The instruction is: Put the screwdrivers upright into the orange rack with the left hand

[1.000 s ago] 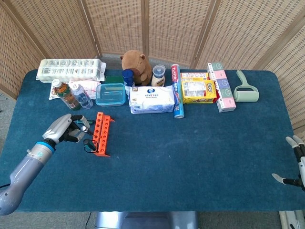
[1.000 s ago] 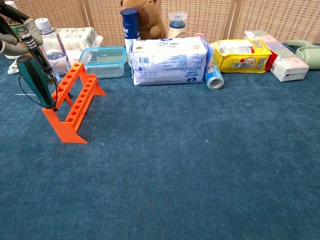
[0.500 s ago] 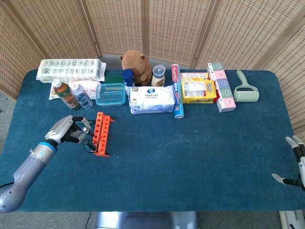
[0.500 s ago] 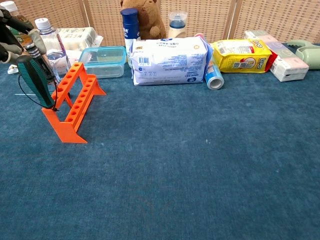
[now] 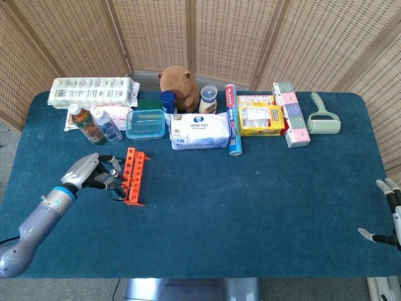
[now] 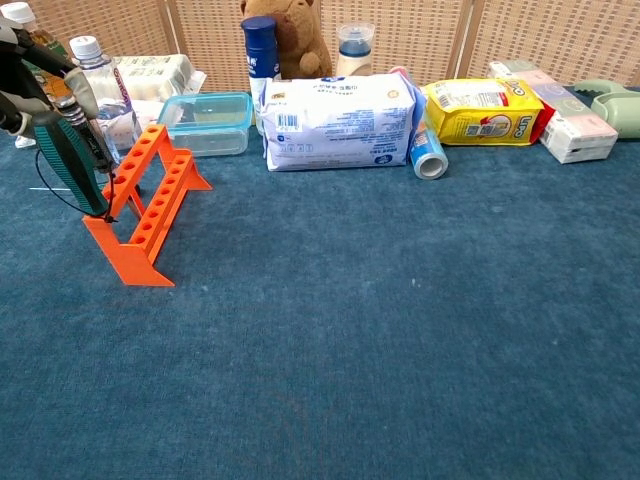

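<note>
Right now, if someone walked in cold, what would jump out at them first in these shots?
Probably the orange rack on the left of the blue table, with the left hand holding a black screwdriver right beside it. Behind that, a row of clutter lines the far edge, where the brown plush toy and yellow packet stand out.

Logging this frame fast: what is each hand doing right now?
Left hand: holds the black screwdriver beside the orange rack.
Right hand: holds nothing, fingers apart at the table edge.
</note>
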Controlling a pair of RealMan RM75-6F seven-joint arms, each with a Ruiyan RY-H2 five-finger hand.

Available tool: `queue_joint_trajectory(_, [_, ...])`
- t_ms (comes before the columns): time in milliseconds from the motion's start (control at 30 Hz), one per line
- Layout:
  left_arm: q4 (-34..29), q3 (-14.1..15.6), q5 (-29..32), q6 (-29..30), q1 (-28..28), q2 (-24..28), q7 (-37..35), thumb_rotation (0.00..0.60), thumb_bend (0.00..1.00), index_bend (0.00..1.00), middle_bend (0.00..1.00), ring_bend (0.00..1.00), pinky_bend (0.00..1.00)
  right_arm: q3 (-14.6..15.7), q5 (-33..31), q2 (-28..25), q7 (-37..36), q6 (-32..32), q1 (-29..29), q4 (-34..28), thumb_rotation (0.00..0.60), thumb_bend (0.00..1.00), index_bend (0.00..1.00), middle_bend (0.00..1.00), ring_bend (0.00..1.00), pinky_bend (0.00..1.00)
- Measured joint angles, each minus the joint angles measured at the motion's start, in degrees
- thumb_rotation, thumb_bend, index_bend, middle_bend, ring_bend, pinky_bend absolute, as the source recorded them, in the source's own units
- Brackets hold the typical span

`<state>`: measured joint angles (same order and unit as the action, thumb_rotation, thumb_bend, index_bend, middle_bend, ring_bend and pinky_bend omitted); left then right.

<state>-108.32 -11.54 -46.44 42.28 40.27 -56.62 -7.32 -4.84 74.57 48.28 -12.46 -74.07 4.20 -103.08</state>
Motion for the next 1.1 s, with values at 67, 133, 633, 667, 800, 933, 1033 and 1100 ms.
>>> queue_joint_trajectory(67, [0.38,0.12,-0.2,-0.52,0.09,-0.17,-0.19,0.6,0.44,0.6,1.0,0.96,0.99,0.0,-0.03,0.01,0.05,-0.04,-0.02,0.0,0.6,0.0,0.06,0.0,0.0,0.0])
queue_joint_trajectory(133, [0.76,0.2,-0.41,-0.64,0.14,-0.45,-0.36,0.6,0.44,0.6,1.0,0.96,0.99,-0.03,-0.06,0.01,0.09,-0.11,-0.04,-0.02,0.6,0.0,0.06,0.0,0.0,0.0])
queue_joint_trajectory(633, [1.11,0.26,-1.01,1.01,-0.09,-1.22,-0.14,0.6,0.44,0.6,1.0,0.96,0.99,-0.06,0.15,-0.24,-0.51,-0.45,-0.26,-0.04,0.6,0.0,0.06,0.0,0.0,0.0])
queue_joint_trajectory(667, [1.02,0.24,-1.03,1.04,-0.06,-1.25,-0.11,0.6,0.44,0.6,1.0,0.96,0.99,-0.06,0.16,-0.25,-0.53,-0.46,-0.27,-0.04,0.6,0.0,0.06,0.0,0.0,0.0])
queue_joint_trajectory(800, [0.83,0.2,-0.95,1.27,0.12,-1.36,0.26,0.6,0.44,0.6,1.0,0.96,0.99,-0.04,0.21,-0.28,-0.62,-0.39,-0.26,-0.01,0.6,0.0,0.06,0.0,0.0,0.0])
queue_joint_trajectory(933, [0.72,0.17,-0.69,1.56,0.27,-1.4,0.58,0.6,0.44,0.6,1.0,0.96,0.99,-0.05,0.24,-0.35,-0.93,-0.36,-0.28,0.07,0.6,0.0,0.06,0.0,0.0,0.0])
queue_joint_trajectory(1033, [0.45,0.15,-0.52,1.96,0.35,-1.29,1.02,0.6,0.44,0.6,1.0,0.96,0.99,-0.07,0.31,-0.38,-1.06,-0.43,-0.3,0.11,0.6,0.0,0.06,0.0,0.0,0.0])
queue_joint_trajectory(1100, [0.3,0.23,-0.32,2.17,0.43,-1.27,1.4,0.6,0.44,0.6,1.0,0.96,0.99,-0.05,0.41,-0.41,-1.09,-0.47,-0.32,0.11,0.6,0.0,0.06,0.0,0.0,0.0])
